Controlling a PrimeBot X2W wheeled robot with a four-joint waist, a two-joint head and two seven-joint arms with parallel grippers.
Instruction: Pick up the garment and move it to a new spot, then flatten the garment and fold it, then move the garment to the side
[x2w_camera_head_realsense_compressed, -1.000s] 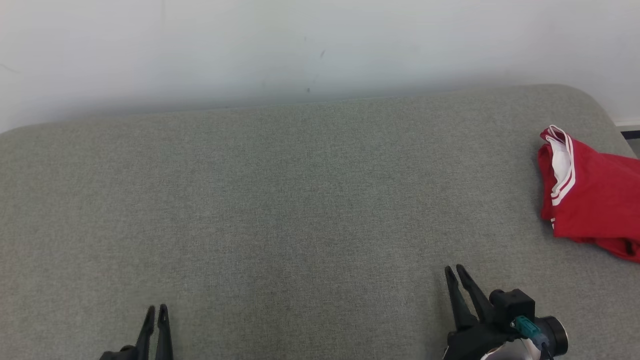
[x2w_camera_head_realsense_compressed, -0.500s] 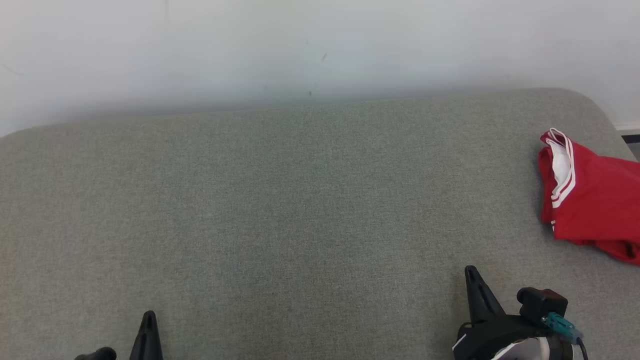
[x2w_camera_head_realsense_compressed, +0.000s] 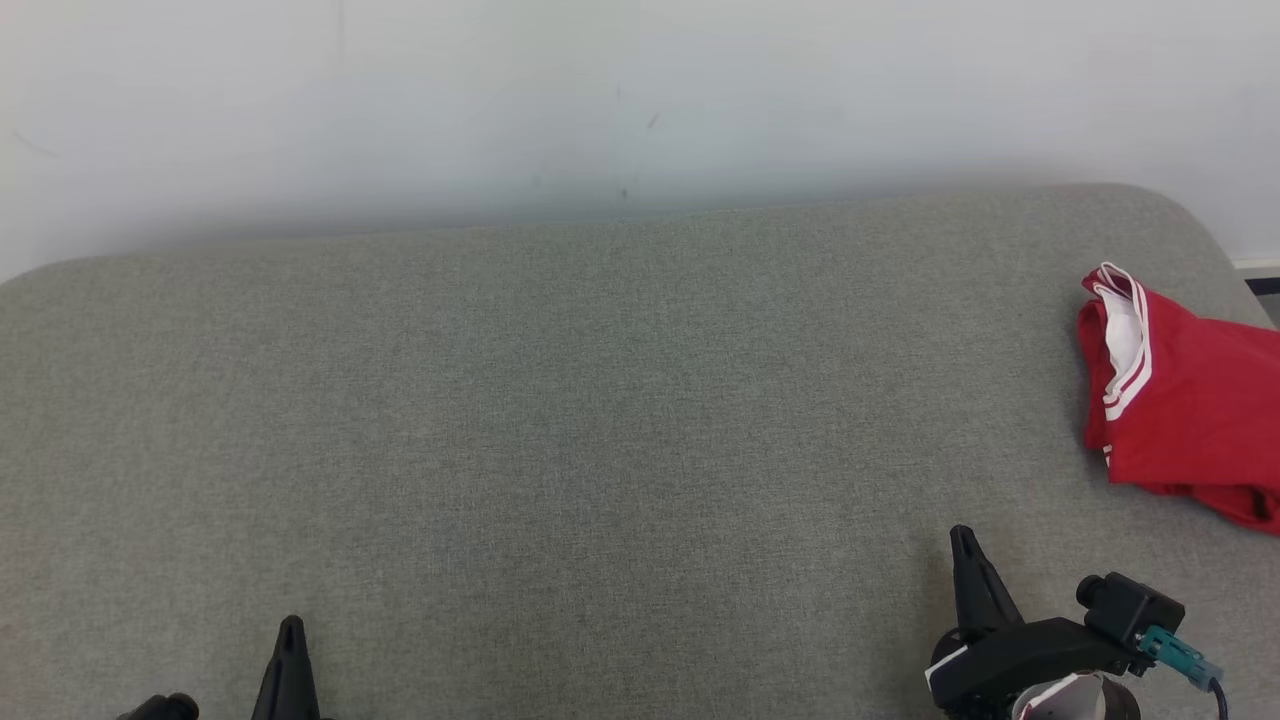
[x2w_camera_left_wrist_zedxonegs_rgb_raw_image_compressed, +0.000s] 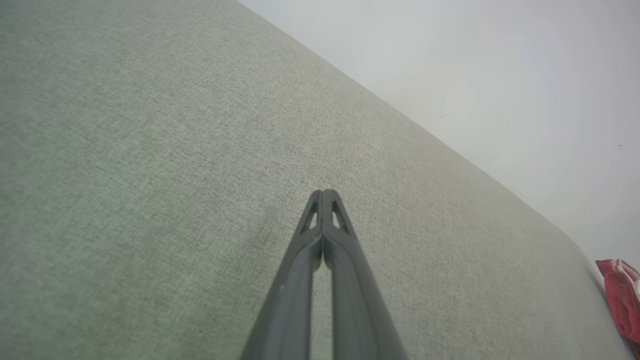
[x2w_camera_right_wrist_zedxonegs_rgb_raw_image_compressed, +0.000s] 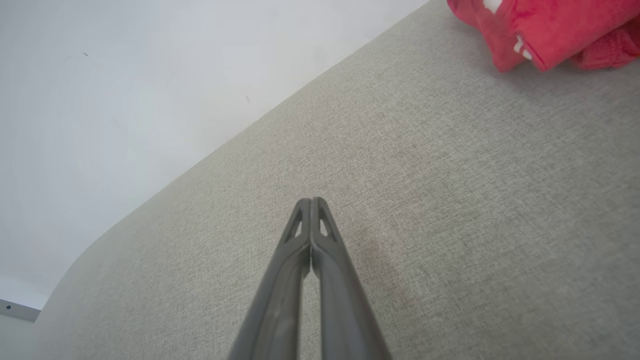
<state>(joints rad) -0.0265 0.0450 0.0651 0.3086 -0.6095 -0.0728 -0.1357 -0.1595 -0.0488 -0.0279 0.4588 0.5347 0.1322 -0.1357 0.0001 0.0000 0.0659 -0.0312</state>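
The garment (x2w_camera_head_realsense_compressed: 1185, 400) is red with white stripes and lies folded at the far right of the grey cushioned surface (x2w_camera_head_realsense_compressed: 600, 420), partly cut by the picture's edge. It also shows as a red heap in the right wrist view (x2w_camera_right_wrist_zedxonegs_rgb_raw_image_compressed: 540, 30) and at the edge of the left wrist view (x2w_camera_left_wrist_zedxonegs_rgb_raw_image_compressed: 620, 297). My right gripper (x2w_camera_head_realsense_compressed: 964, 545) is shut and empty near the front, left of and below the garment, apart from it. My left gripper (x2w_camera_head_realsense_compressed: 291, 632) is shut and empty at the front left. Both pairs of fingers (x2w_camera_left_wrist_zedxonegs_rgb_raw_image_compressed: 323, 197) (x2w_camera_right_wrist_zedxonegs_rgb_raw_image_compressed: 311, 205) touch tip to tip above bare fabric.
A white wall (x2w_camera_head_realsense_compressed: 600, 100) runs behind the surface. The surface's rounded corner (x2w_camera_head_realsense_compressed: 1190, 215) is at the back right, beside a strip of floor and skirting (x2w_camera_head_realsense_compressed: 1260, 270).
Both grippers have shut from open. The right gripper has shifted a little to the right and turned. The camera has tilted slightly, so the scene sits lower.
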